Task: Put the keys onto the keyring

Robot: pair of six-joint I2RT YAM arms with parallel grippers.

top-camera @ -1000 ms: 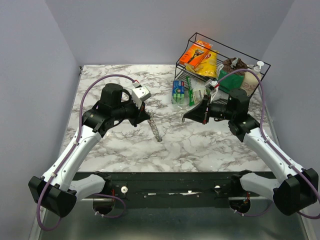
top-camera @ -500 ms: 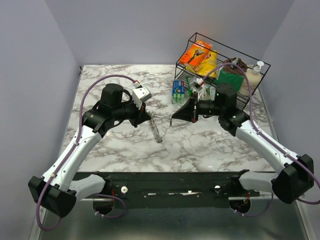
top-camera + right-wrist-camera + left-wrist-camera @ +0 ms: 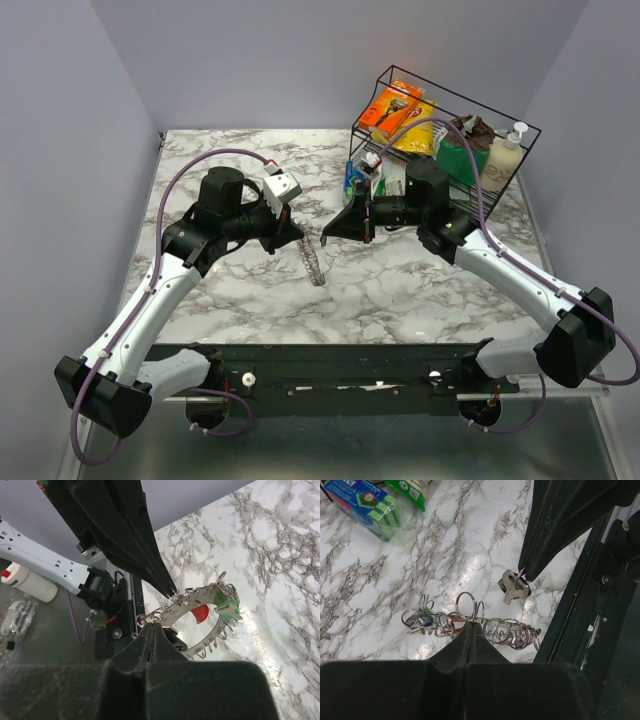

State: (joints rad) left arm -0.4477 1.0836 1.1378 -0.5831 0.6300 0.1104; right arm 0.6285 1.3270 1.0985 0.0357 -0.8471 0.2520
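Left wrist view gives me the clearest read: my left claw (image 3: 471, 626) is pinched closed on the keyring (image 3: 512, 632), a row of silver wire loops stretching to either side of the fingertips above the marble surface (image 3: 460, 535). The keys (image 3: 420, 621) strung on it bunch at one end, with red, blue and green heads among them. My right claw (image 3: 523, 571) is clamped closed too, gripping silver keys (image 3: 513, 586) by their small ring; those keys hang near the keyring, apart from it. From the top external camera, both claw tips are close but still apart near the surface's middle. Whether the keyring touches the surface I cannot tell.
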